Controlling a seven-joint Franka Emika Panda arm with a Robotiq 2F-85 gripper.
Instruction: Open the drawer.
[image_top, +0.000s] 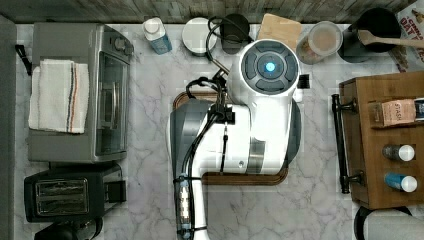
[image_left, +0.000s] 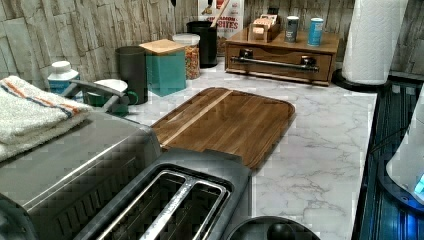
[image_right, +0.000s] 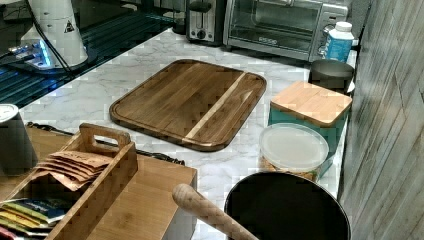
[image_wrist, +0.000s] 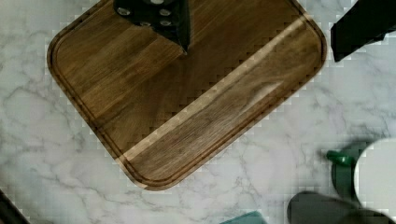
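The drawer is a dark brown wooden box at the top view's right edge. Its long black bar handle faces the middle of the counter. In the left view the drawer stands at the back with its front flush and the handle across it. My arm hangs over the cutting board, well to the left of the handle in the top view. In the wrist view my gripper is open, high above the board, with its dark fingers wide apart and nothing between them.
The wooden cutting board lies mid-counter. A toaster oven with a folded towel and a toaster line the top view's left. Canisters and a black pot stand along the back wall. A tea tray, bottles and a paper towel roll surround the drawer.
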